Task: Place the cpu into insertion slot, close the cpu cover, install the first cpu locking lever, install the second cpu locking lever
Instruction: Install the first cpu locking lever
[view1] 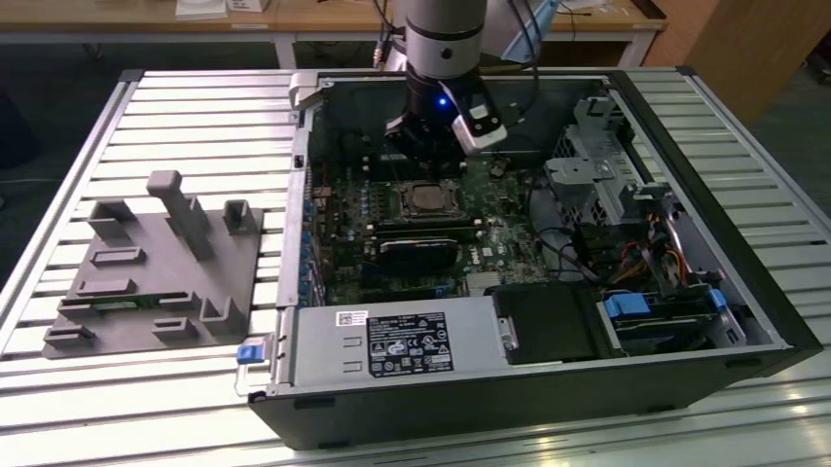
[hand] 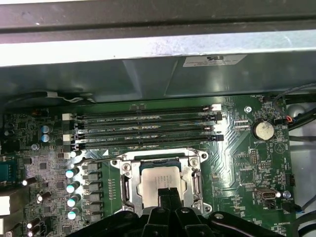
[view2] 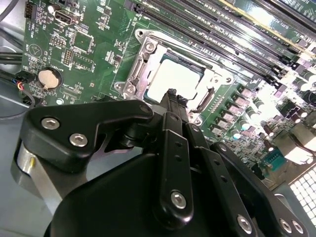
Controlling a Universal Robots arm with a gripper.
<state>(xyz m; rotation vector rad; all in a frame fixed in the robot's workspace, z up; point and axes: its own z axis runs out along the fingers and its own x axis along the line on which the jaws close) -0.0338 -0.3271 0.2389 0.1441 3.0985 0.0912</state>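
Slatted metal table point(view1: 195, 107) fills the exterior view, with a grey fixture point(view1: 143, 282) at the frame's left and an open case point(view1: 520, 399) across the centre and right. One arm comes down into the case at the frame's upper centre. Its gripper point(view1: 435, 136) hangs just above the slot point(view1: 405, 188) in the picture, so in that view the slot lies toward the frame's lower edge from it, very near. In the first wrist view the fingertips point(hand: 168, 193) are drawn together into a narrow black tip, with nothing visible between them. That tip overlaps one edge of the cpu point(hand: 160, 174); whether it touches the metal I cannot tell. The cpu sits flat in the slot, its silver top showing through the window of the cover point(hand: 126, 183). The cover looks to lie down flat around it. Being square, the cpu has no long axis of its own. The memory slots point(hand: 148, 128) beside it run parallel to the cpu edge farthest from the tip. One thin lever point(hand: 98, 159) lies along the slot's edge on that same side; a second lever I cannot make out for certain. Counted: one arm, one gripper, one cpu, one slot, one cover, more than four memory slots, and one coin battery point(hand: 262, 130) well off to the side of the slot.
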